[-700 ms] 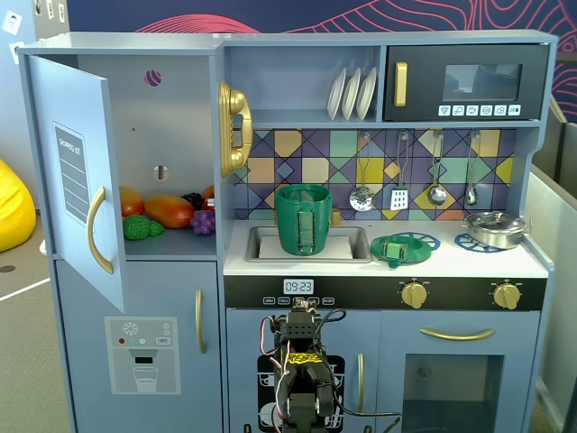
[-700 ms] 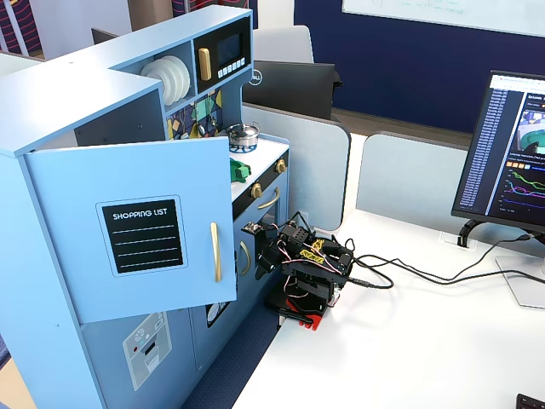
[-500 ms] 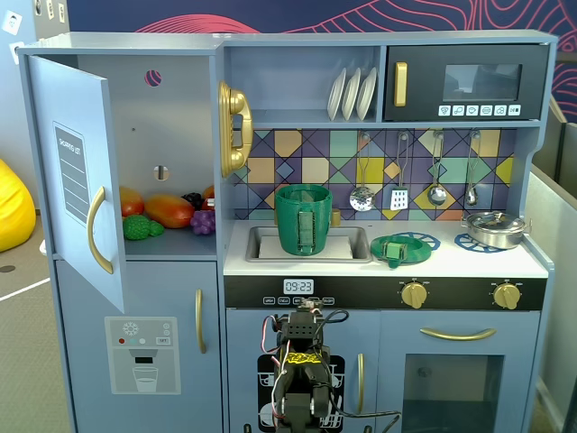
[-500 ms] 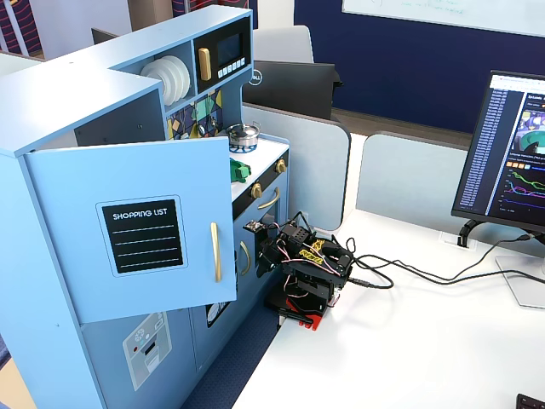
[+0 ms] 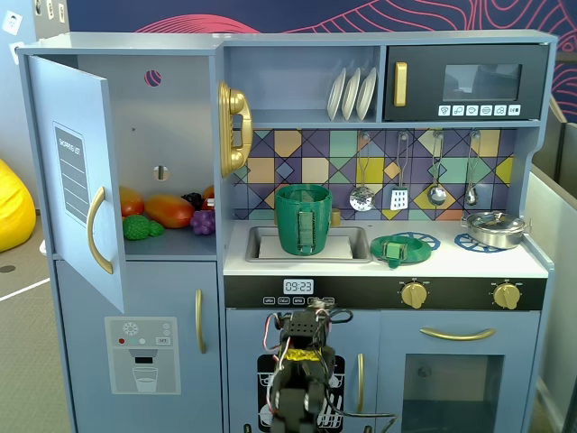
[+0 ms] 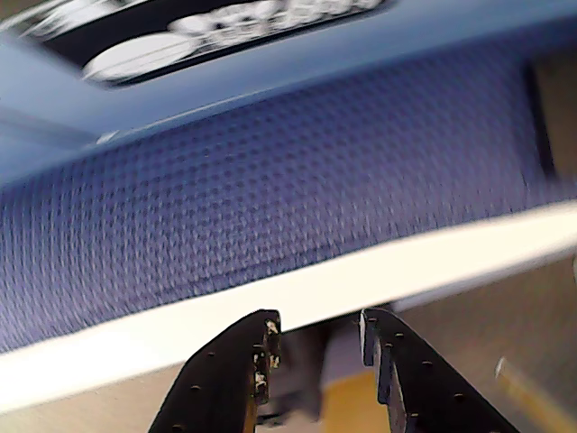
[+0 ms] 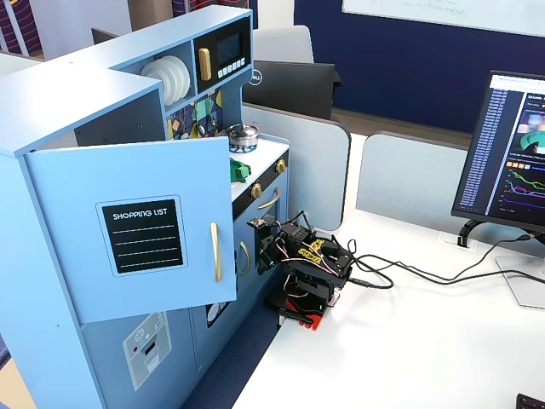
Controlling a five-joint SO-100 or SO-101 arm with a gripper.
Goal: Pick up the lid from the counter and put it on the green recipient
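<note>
In a fixed view from the front, the lid (image 5: 396,249) lies flat on the counter (image 5: 469,262), on a blue ring print just right of the sink and near the front edge. The green pot (image 5: 303,218) stands upright in the sink, toward the left end of the counter, and its mouth is open. A shiny silver pot (image 5: 494,228) sits near the right back corner. The arm (image 5: 302,374) is folded low, below the counter's front edge, far from the lid. So I think nothing is done yet: the lid must be grabbed, lifted, and set on the pot.

In the wrist view, the jaws (image 6: 317,338) are a little apart and hold nothing. Behind them are blurry blue cloth and a white edge.

In a fixed view from the side, the arm (image 7: 308,266) sits on a white desk beside the toy kitchen. A bit of the lid (image 7: 240,170) shows at the counter's front edge. The open door hides the green pot.
</note>
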